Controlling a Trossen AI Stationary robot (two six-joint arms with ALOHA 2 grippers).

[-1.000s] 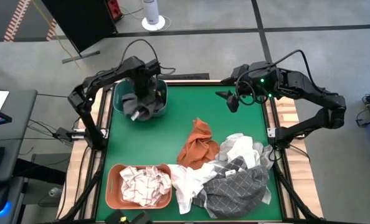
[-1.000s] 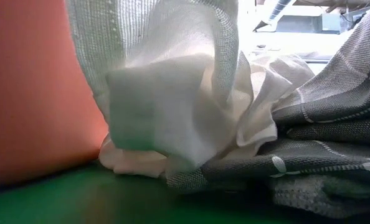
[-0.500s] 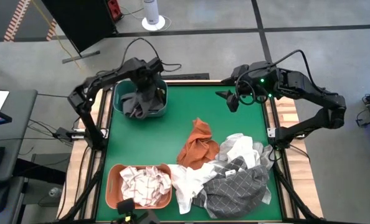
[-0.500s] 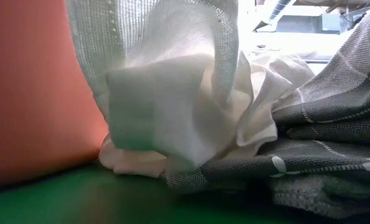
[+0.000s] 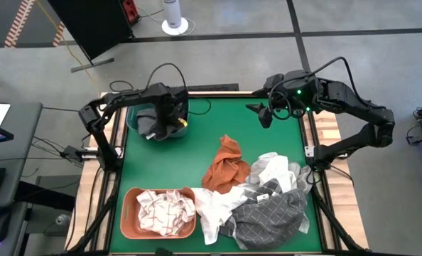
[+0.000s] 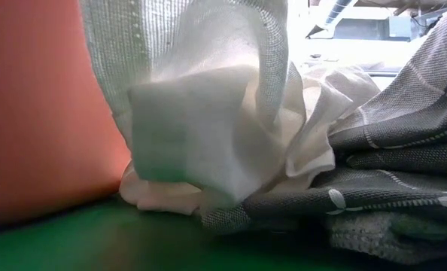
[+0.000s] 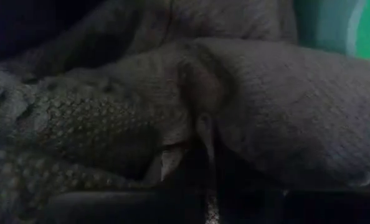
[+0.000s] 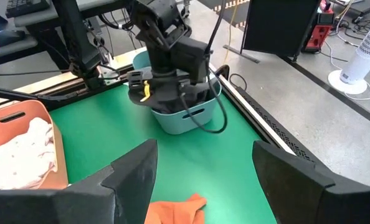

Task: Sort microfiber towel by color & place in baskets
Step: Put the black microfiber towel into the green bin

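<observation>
Two baskets: teal basket [image 5: 158, 124] at counter's far-left corner, where left gripper [image 5: 170, 117], shifted deeper since a second ago, stays clamped on dark grey towel [image 7: 172, 93], deposit near; right gripper [image 5: 263, 112] waits, apart.

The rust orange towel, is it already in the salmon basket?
No, the rust orange towel lies on the green table, apart from the salmon basket, which holds only a pale checked towel.

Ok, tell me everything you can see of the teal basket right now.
The teal basket is a shallow, smooth plastic tub with rounded corners, upright at the table's far left corner on the green mat. The left pincer is down inside it, shut, hiding most of its opening from above. Dark grey waffle-textured cloth lies inside against its wall. A black cable hangs over its side.
</observation>
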